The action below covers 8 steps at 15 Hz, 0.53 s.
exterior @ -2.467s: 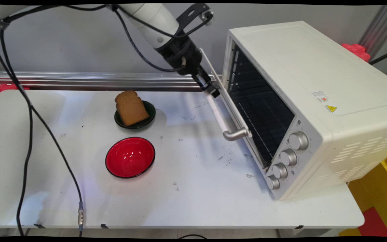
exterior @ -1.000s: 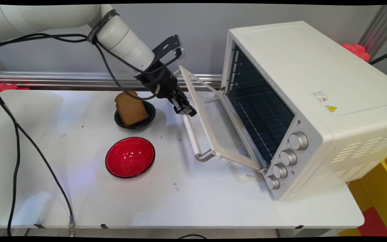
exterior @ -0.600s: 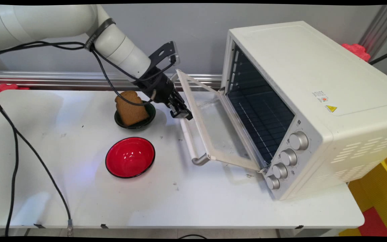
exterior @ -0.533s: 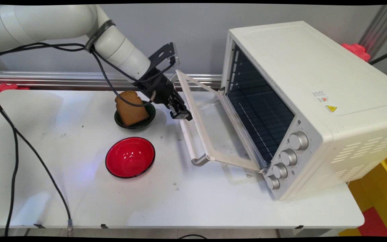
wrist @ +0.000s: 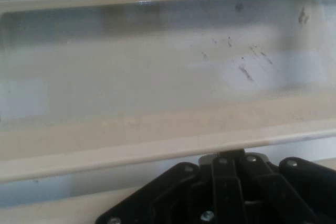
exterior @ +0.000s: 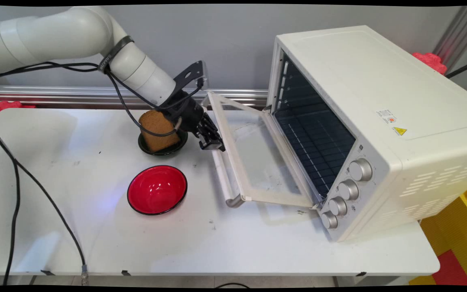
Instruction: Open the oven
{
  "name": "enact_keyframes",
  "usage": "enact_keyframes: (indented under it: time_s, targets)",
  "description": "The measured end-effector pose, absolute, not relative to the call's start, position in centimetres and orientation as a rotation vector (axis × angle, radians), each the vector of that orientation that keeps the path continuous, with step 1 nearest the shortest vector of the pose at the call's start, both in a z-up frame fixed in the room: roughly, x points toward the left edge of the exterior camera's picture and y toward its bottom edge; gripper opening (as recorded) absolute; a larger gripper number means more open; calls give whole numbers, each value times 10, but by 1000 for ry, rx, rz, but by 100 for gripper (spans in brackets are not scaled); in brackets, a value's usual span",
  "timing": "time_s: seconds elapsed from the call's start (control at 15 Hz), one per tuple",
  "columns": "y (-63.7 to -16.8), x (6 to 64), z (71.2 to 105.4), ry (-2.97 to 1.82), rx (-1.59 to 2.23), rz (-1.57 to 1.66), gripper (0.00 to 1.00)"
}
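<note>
1. Table (exterior: 258, 251): white, scuffed, spans the lower frame.
2. Toaster oven (exterior: 363, 93): cream, right half of frame, set at an angle. The cavity is dark and its rack is bare. Four silver knobs (exterior: 348, 189) run down the front corner.
3. Door (exterior: 258, 162): glass pane in a cream frame, hinged along its bottom edge. It is dropped nearly flat at frame centre, clear of the table. It fills the hand view.
4. Cables (exterior: 14, 194): black, hanging at frame left.
5. Handle (exterior: 221, 174): pale bar on silver brackets along the door's free edge, left of centre.
6. Red bowl (exterior: 157, 190): empty, lower left of centre, well apart from the door.
7. Dark green bowl (exterior: 164, 152): just above the red one and near the handle's far end.
8. Bread slice (exterior: 156, 129): brown, standing tilted in the dark bowl.
9. Gripper (exterior: 211, 142): black, clenched on the handle near its middle, just right of the dark bowl.

Handling, as a judgement: the grip sits near the handle's centre, so the door is unlikely to twist. The bar swings in an arc about the hinge, and the wrist passes close to the bread.
</note>
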<state>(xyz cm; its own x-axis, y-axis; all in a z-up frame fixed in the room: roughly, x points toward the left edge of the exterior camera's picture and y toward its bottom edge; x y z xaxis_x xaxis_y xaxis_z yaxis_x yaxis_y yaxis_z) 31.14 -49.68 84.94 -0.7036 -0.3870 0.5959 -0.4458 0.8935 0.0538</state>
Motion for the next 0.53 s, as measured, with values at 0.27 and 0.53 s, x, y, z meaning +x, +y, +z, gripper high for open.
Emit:
enact_keyframes:
  time_s: [0.27, 0.53]
  targets:
    - [-493, 319, 845, -2433, 584, 119, 0]
    - [-490, 325, 843, -2435, 577, 114, 0]
